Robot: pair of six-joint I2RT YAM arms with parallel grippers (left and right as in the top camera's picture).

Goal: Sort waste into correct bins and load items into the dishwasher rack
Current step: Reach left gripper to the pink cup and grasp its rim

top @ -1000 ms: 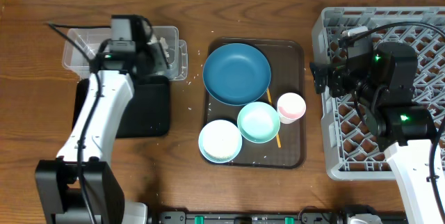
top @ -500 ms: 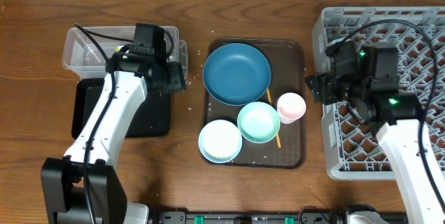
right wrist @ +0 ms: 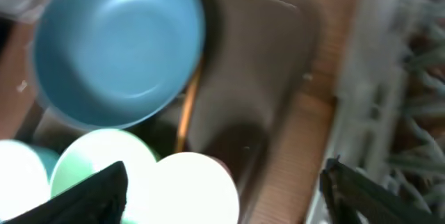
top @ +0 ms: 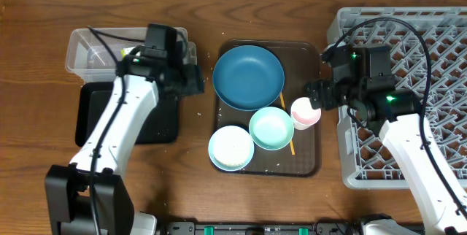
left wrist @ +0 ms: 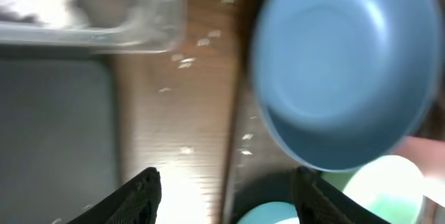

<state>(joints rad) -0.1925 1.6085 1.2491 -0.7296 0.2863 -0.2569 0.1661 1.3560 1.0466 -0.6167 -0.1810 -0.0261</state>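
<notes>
1. Overhead view of a wooden surface (top: 197,191). A brown serving tray (top: 306,67) sits at the centre, with a large grey rack (top: 449,82) at the right edge. A clear tub (top: 84,52) and a black tray (top: 157,125) are at the left.
2. The serving tray holds all the dishes. A dark-blue dish (top: 248,76) is at the top, a mint-green bowl (top: 271,128) below it, and a white bowl (top: 231,147) at lower left. A pink-white cup (top: 305,112) stands toward the right side.
3. A thin yellow-orange stick (top: 292,147) lies between the bowl and the cup. Its long axis runs roughly top to bottom of the frame.
4. The right end effector (top: 315,93) hovers just above and slightly right of the cup in the frame. Its fingers are spread wide and hold nothing. In the right wrist view the cup's pale rim shows low in the frame between them.
5. The left end effector (top: 195,82) hangs between the clear tub and the dish's left rim. It is also open and empty. Loose rice grains (left wrist: 186,58) are scattered on the wood beneath it.
6. Judging by position, the right arm is much nearer the cup. The cup lies slightly down-left of that end effector, and the rack is directly to the right.
</notes>
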